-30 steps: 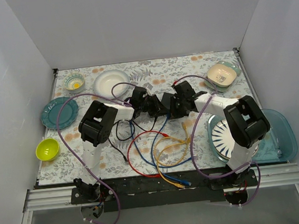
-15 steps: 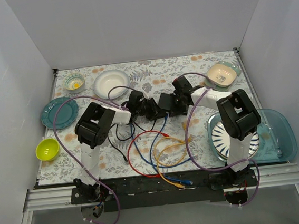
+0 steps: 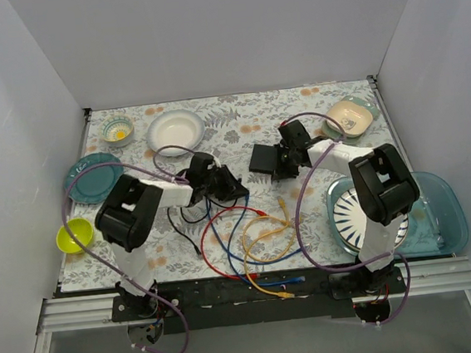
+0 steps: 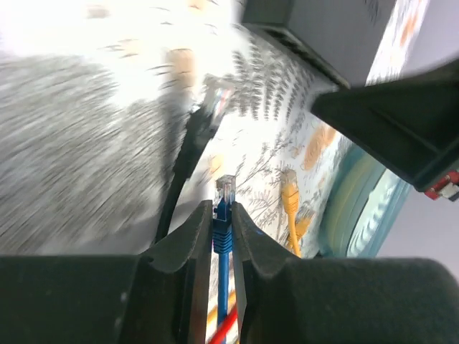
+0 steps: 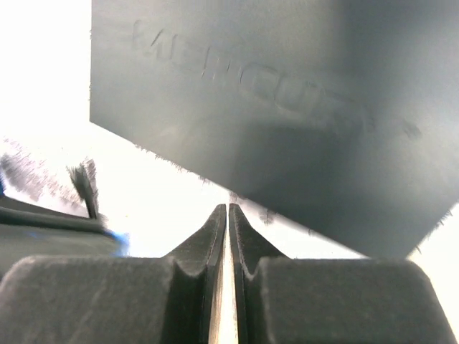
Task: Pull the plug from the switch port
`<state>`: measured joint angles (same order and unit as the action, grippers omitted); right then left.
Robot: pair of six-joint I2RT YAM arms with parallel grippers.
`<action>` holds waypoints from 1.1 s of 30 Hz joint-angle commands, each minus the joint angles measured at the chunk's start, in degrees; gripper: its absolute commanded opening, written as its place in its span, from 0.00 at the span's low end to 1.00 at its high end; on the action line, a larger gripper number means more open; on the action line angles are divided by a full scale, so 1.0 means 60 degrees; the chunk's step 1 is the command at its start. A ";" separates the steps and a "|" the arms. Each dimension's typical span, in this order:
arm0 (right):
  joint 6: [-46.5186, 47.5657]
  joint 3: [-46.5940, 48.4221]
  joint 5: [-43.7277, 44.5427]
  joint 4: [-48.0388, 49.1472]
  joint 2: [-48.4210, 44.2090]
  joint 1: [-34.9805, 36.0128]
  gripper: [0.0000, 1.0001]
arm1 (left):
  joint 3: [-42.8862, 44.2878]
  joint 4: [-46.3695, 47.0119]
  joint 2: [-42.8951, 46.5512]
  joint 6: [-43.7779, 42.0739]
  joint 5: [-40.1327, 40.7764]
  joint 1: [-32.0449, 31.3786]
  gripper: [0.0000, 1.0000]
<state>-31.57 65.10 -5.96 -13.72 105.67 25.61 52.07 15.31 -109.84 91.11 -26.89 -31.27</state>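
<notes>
Overhead view looks down; 2 close wrist views share switch point(image 5: 287, 107).

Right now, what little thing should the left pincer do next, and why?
Probably open and let go. The left pincer grips the blue cable with the clear plug, and that plug is free, apart from the flat black switch box, so the pulling looks done.
</notes>
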 commanded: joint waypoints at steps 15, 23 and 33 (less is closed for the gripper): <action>0.0663 0.0020 0.0494 -0.0966 -0.4030 0.0493 0.19 | 0.0243 -0.3009 0.5443 -0.0736 0.3281 0.1041 0.64; 0.0619 -0.0698 0.1239 -0.1859 -0.5935 0.0493 0.20 | -0.0241 -0.3284 0.5886 -0.2499 0.2535 -0.3894 0.48; 0.0355 -0.0875 0.1462 -0.2548 -0.6684 0.0391 0.19 | 0.0095 -0.2626 0.2885 -0.4330 0.1129 -0.6215 0.32</action>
<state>-28.88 60.18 1.19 -26.85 66.65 28.49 51.40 -1.02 -85.97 71.05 -14.92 -67.59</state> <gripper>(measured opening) 0.195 0.337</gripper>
